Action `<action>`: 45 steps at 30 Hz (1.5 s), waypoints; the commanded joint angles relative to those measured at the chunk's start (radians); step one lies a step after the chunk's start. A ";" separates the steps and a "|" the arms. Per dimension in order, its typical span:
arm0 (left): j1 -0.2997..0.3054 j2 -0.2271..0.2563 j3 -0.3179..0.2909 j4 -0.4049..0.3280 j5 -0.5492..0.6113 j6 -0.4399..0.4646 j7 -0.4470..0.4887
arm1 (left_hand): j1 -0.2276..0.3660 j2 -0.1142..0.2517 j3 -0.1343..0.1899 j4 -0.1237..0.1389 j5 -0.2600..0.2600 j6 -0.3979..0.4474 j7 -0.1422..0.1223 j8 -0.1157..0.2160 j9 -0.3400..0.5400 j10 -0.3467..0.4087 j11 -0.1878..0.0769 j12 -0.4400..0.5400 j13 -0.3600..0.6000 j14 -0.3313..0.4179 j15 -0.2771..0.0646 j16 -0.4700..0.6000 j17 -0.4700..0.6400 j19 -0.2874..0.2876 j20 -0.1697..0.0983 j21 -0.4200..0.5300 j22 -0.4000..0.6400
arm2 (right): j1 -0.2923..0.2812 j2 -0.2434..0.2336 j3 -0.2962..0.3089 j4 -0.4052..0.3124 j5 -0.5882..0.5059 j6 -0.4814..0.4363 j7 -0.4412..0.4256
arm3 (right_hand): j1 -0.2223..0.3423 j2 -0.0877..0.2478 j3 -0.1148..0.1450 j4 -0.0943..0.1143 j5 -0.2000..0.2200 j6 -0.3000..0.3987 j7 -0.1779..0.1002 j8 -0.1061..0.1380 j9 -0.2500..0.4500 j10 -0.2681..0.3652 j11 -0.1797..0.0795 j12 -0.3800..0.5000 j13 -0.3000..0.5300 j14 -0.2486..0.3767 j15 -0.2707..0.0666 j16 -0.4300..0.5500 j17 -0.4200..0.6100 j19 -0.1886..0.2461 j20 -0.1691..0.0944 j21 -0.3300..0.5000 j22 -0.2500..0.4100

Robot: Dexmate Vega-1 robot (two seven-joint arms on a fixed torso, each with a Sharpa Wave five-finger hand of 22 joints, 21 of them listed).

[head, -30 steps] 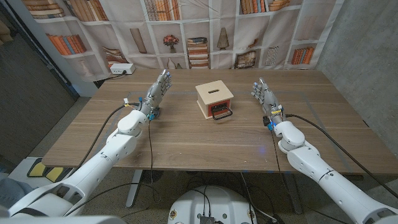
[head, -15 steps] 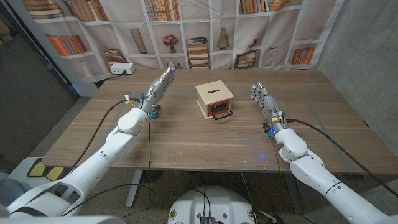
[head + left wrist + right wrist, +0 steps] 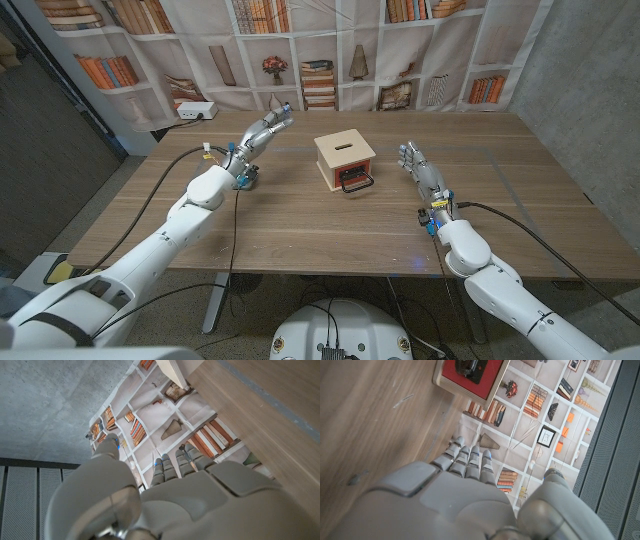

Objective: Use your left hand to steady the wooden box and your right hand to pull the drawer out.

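The box [image 3: 346,159] stands mid-desk [image 3: 300,220], its red drawer [image 3: 353,178] with a black handle facing the robot. The left hand [image 3: 262,134] and right hand [image 3: 417,166] flank it, well apart, fingers spread, holding nothing.

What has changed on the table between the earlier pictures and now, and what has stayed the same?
The left hand has moved toward the wooden box, and the right hand has drifted inward toward its drawer handle. Neither hand touches anything yet. The box and the closed drawer have stayed put.
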 commanded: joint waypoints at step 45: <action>-0.035 0.258 0.077 -0.449 0.737 0.352 0.233 | 0.220 -0.094 0.004 0.013 -0.059 0.273 -0.062 0.058 0.009 0.241 -0.065 0.035 0.007 0.210 -0.092 0.024 0.005 0.147 -0.080 0.025 0.011 | -0.067 0.018 -0.012 -0.053 -0.018 -0.039 -0.043 | 0.015 0.005 -0.001 -0.010 0.005 0.013 -0.002 0.004 0.004 0.021 0.003 0.004 0.003 0.017 0.002 0.004 0.004 0.015 -0.036 -0.016 0.004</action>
